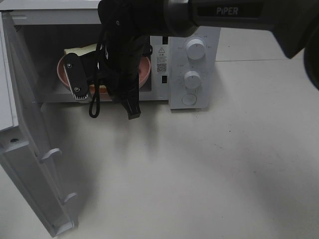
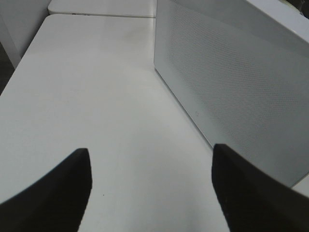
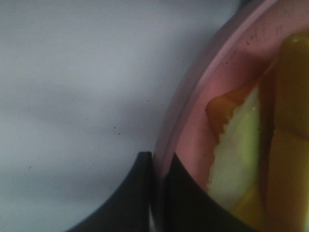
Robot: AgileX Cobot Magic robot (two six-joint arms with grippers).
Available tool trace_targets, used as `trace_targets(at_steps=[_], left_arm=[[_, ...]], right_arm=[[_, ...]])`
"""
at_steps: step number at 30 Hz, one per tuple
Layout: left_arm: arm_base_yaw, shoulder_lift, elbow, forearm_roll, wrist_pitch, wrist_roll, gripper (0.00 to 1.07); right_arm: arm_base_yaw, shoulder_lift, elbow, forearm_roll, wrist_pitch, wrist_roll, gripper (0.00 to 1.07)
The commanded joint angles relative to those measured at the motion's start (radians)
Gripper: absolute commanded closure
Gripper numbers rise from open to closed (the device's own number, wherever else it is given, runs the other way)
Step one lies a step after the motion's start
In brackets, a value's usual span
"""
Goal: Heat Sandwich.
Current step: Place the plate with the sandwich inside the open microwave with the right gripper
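The sandwich (image 1: pixel 79 50) lies on the round pink plate (image 1: pixel 145 72) inside the open microwave (image 1: pixel 192 55); my right arm (image 1: pixel 119 59) reaches in over it and hides most of both. In the right wrist view, my right gripper (image 3: pixel 157 162) is shut on the plate's rim (image 3: pixel 193 106), one dark finger on each side. The sandwich's pale yellow filling and tan crust (image 3: pixel 241 159) lie just inside that rim. My left gripper (image 2: pixel 150 188) is open and holds nothing, hovering over the white table (image 2: pixel 96 96); it does not show in the high view.
The microwave door (image 1: pixel 30 164) hangs wide open at the left, reaching toward the front. Two white dials (image 1: pixel 195 49) sit on the control panel. A white perforated panel (image 2: pixel 231 82) stands close beside my left gripper. A black cable loop (image 1: pixel 94 107) dangles before the opening.
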Motion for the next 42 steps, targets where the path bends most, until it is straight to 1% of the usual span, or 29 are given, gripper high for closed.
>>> trace_targets(at_steps=[1, 3, 4, 5, 7, 8, 9, 12, 17, 22, 27, 42], left_arm=[[-0.007, -0.023, 0.001, -0.001, 0.005, 0.001, 0.39], [-0.007, -0.023, 0.001, -0.001, 0.005, 0.001, 0.39], [-0.007, -0.023, 0.001, -0.001, 0.005, 0.001, 0.39], [-0.007, -0.023, 0.001, -0.001, 0.005, 0.001, 0.39], [-0.007, -0.023, 0.001, -0.001, 0.005, 0.001, 0.39], [-0.007, -0.023, 0.001, -0.001, 0.005, 0.001, 0.39], [-0.007, -0.023, 0.001, -0.001, 0.005, 0.001, 0.39], [-0.007, -0.023, 0.001, -0.001, 0.005, 0.001, 0.39], [-0.007, -0.023, 0.001, -0.001, 0.005, 0.001, 0.39], [-0.007, -0.023, 0.001, -0.001, 0.005, 0.001, 0.39], [-0.007, -0.023, 0.001, -0.001, 0.005, 0.001, 0.39], [-0.007, -0.023, 0.001, -0.001, 0.005, 0.001, 0.39]], right_arm=[[-0.03, 0.042, -0.077, -0.02, 0.003, -0.01, 1.07], [-0.04, 0.068, -0.119, -0.016, 0.001, -0.024, 1.07], [-0.04, 0.068, -0.119, -0.016, 0.001, -0.024, 1.07], [-0.052, 0.085, -0.154, -0.016, 0.001, -0.041, 1.07], [-0.057, 0.106, -0.187, -0.006, 0.001, -0.062, 1.07], [-0.057, 0.106, -0.187, -0.006, 0.001, -0.062, 1.07], [-0.066, 0.125, -0.212, 0.01, 0.001, -0.08, 1.07], [-0.076, 0.152, -0.244, 0.015, -0.02, -0.084, 1.07], [-0.087, 0.178, -0.279, 0.022, -0.048, -0.084, 1.07], [-0.096, 0.193, -0.282, 0.035, -0.046, -0.132, 1.07], [-0.11, 0.204, -0.282, 0.036, -0.061, -0.134, 1.07], [-0.11, 0.212, -0.282, 0.036, -0.067, -0.125, 1.07]])
